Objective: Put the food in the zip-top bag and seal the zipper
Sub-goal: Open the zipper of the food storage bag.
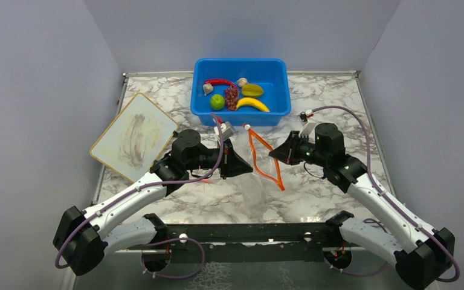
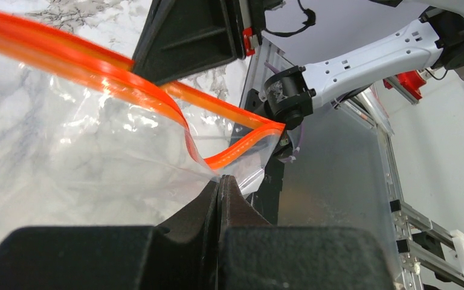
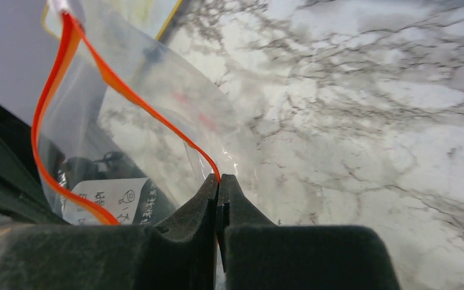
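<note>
- Pinching one lip of the clear, floppy plastic zip-top bag (image 2: 96,151), the left gripper (image 2: 220,181) has its fingers pressed together on the film just under the orange-red zipper strip (image 2: 127,66).
- The right gripper (image 3: 219,181) faces it, its fingers likewise closed on the opposite lip right at the strip. The bag is held between the two over the grey-veined marble table (image 1: 314,103), with its mouth pulled into a narrow open loop.
- The film looks thin, light and slippery, and would likely sag or fold shut if either hold slipped. The stiffer strip is the sounder place to grip.
- To the left, a cream rectangular board (image 1: 134,136) lies flat, well apart from the bag.
- Farthest off, the rigid blue plastic tub (image 1: 241,118) holds all the toy food: yellow banana (image 1: 252,104), green lime (image 1: 217,101), red chili (image 1: 220,82), purple grape bunch (image 1: 232,96), yellow-green starfruit (image 1: 252,90) and beige garlic bulbs (image 1: 208,89). None is in the bag, so loading has not yet begun.
</note>
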{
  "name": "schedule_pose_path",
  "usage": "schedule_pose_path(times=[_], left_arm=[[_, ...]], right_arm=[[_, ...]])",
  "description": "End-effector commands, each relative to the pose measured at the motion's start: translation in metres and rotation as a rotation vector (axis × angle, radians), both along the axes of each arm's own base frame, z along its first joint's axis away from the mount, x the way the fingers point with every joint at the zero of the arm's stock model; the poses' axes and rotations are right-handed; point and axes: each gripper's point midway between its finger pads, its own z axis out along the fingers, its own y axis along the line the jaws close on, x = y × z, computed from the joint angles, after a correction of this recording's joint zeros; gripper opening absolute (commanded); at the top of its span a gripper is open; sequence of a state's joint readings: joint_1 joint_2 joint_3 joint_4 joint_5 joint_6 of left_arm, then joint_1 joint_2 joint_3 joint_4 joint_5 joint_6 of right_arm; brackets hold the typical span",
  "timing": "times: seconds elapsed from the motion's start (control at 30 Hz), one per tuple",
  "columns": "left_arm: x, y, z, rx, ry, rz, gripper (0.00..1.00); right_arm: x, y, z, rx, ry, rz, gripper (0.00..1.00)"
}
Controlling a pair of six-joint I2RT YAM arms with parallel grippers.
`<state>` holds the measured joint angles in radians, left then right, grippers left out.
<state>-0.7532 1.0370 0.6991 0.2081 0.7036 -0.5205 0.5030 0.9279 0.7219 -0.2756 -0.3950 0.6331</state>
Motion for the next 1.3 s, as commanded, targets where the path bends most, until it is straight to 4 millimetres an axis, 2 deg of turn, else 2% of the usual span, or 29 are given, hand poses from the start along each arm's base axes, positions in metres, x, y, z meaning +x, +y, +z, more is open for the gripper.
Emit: schedule_pose_path(times=[0.0,0.13,0.23,0.27,0.33,0.4,0.47,0.57,0.67,0.77,0.93,1.07,1.27], left_arm=[[-0.006,0.0,0.014,-0.035,-0.043,-0.032,0.0],[-0.002,0.001,0.017,-0.037,-0.052,-0.002,0.0],[0.008,0.001,0.015,-0.028,-0.044,0.054,0.0],[0.012,0.0,0.015,-0.022,-0.041,0.07,0.04],[0.02,-0.003,0.015,-0.008,-0.027,0.095,0.22],[0.025,-0.008,0.017,0.004,-0.015,0.099,0.44],[0.03,-0.012,0.023,0.002,-0.012,0.1,0.59],[0.037,-0.017,0.031,-0.001,-0.004,0.114,0.71],[0.045,-0.025,0.035,0.001,0.014,0.128,0.86],[0.057,-0.03,0.029,0.031,0.037,0.183,0.88],[0.079,-0.034,0.014,0.09,0.106,0.283,0.89],[0.089,-0.036,0.001,0.11,0.172,0.341,0.89],[0.1,-0.032,-0.021,0.143,0.218,0.42,0.91]], right_arm=[[0.023,-0.046,0.008,-0.172,-0.07,-0.244,0.01],[0.031,-0.078,0.024,-0.261,-0.12,-0.393,0.01],[0.028,-0.076,0.044,-0.227,-0.187,-0.372,0.01],[0.026,-0.072,0.051,-0.204,-0.209,-0.347,0.01],[0.022,-0.067,0.059,-0.173,-0.23,-0.318,0.01],[0.022,-0.068,0.059,-0.179,-0.231,-0.319,0.01],[0.026,-0.073,0.055,-0.221,-0.227,-0.339,0.01],[0.03,-0.078,0.052,-0.274,-0.217,-0.346,0.01],[0.029,-0.067,0.055,-0.23,-0.211,-0.305,0.01],[0.026,-0.049,0.056,-0.146,-0.18,-0.258,0.01],[0.028,-0.031,0.031,-0.056,-0.098,-0.234,0.01],[0.028,-0.024,0.011,-0.02,-0.048,-0.232,0.01],[0.026,-0.014,0.006,0.059,-0.035,-0.212,0.01]])
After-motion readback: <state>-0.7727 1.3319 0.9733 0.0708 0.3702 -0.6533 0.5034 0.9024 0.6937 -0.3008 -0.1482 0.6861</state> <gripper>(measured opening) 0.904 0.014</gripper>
